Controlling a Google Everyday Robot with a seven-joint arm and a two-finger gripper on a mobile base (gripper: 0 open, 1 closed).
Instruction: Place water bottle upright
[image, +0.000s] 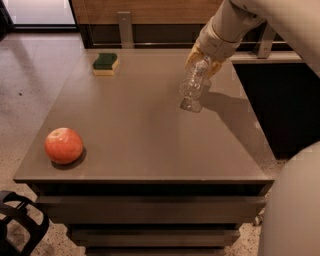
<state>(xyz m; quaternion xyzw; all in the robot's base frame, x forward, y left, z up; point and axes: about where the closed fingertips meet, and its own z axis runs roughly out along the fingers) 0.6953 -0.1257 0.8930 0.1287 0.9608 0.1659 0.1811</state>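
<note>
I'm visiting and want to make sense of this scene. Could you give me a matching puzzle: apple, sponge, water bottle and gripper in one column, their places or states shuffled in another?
Things: 1 apple; 2 sponge; 3 water bottle; 4 gripper.
Places or states: A tilted, held near its top; B far left of the table; C shut on the water bottle, far right; D table's front left.
Pairs: 1-D; 2-B; 3-A; 4-C.

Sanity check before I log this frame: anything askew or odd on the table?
Only the water bottle looks off. It leans, with its neck up and to the right in the claw and its base just above the tabletop, so it is not upright yet. No spill is visible. The apple and sponge sit normally on the table.
</note>
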